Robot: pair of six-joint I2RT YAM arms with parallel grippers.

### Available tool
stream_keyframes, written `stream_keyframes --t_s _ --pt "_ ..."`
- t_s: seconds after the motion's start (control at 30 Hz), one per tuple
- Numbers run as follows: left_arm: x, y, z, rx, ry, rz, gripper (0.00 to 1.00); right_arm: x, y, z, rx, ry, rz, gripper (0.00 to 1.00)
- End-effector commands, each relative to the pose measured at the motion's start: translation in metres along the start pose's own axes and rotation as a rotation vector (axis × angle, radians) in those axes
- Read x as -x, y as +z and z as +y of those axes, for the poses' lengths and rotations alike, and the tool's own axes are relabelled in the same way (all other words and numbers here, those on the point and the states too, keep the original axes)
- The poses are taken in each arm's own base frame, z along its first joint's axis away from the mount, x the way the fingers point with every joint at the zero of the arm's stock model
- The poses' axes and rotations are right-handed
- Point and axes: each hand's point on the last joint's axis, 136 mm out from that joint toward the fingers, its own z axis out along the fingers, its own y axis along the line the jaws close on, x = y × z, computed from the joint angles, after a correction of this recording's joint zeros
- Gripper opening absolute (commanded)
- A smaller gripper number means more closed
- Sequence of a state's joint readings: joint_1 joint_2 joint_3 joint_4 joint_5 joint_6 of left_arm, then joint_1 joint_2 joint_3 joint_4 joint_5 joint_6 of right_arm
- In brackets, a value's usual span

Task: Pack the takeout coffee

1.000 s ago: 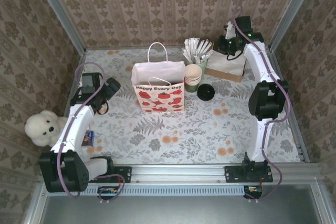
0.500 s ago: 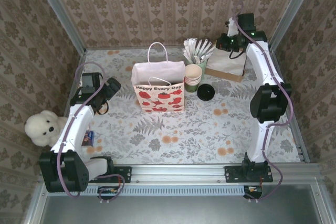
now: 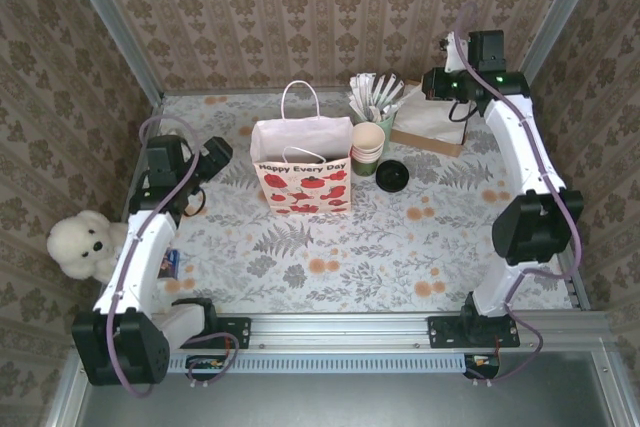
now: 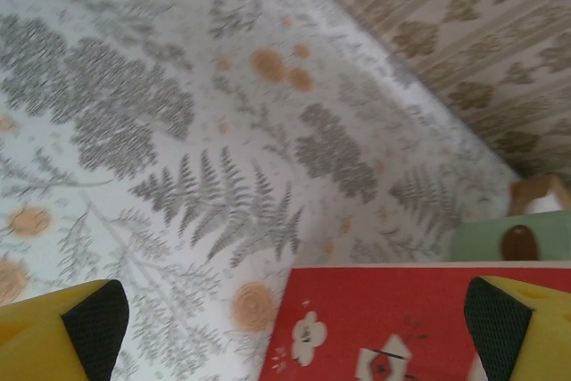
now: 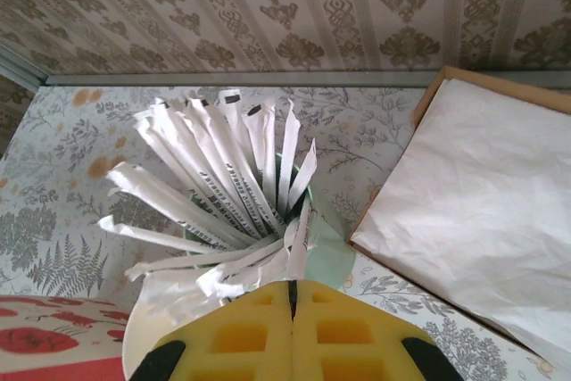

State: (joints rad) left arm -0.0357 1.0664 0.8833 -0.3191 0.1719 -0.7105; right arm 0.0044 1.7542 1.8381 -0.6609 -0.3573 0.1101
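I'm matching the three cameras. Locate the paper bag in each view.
Top external: paper bag mid-table, upright.
Left wrist: its red printed panel along the bottom edge.
Right wrist: its poppy-print corner, bottom left.
Shared landmark: the napkin box, right of the bag in every view.

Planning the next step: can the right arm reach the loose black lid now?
Probably yes: the black lid lies uncovered on the table beside the cup stack, with bare table toward the right arm.
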Motion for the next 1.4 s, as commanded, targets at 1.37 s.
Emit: stream_keyframes --t_s 1.37 --pt "-0.04 0.012 0.005 0.107 -0.202 0.182 1.0 -0.054 -0.12 0.258 0.754 -0.511 -0.029 0.0"
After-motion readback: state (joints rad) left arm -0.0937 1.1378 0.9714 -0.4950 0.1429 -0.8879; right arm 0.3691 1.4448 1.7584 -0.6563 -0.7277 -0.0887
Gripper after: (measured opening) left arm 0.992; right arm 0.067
